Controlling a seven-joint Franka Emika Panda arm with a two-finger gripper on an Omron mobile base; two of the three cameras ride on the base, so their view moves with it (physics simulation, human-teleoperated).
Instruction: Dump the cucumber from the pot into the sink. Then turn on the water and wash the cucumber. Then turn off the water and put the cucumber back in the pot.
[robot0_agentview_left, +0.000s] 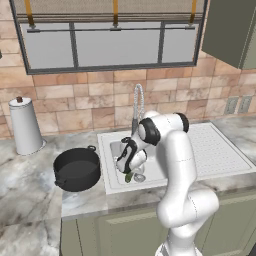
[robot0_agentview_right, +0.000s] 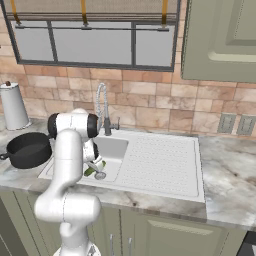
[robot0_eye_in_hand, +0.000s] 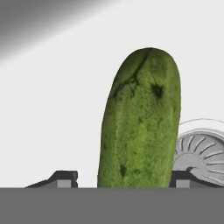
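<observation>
A tiled kitchen wall backs a marble desk (robot0_agentview_left: 30, 185) with a white sink (robot0_agentview_left: 227, 157) set in it. The cucumber (robot0_eye_in_hand: 140, 118) lies in the basin beside the drain (robot0_eye_in_hand: 201, 155), at its nine o'clock in the hand view. The tool (robot0_eye_in_hand: 124, 181) straddles it, jaws partly open, tips flanking its sides; I cannot tell whether they grip it yet. No water runs. The pot (robot0_agentview_left: 77, 170) waits at nine o'clock of the sink. Close squarely across the cucumber's middle, then lift straight before swinging to the pot.

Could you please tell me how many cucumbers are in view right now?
1. The short bright-green cucumber lies in the white sink basin beside the round metal drain, between the fingers.
</observation>
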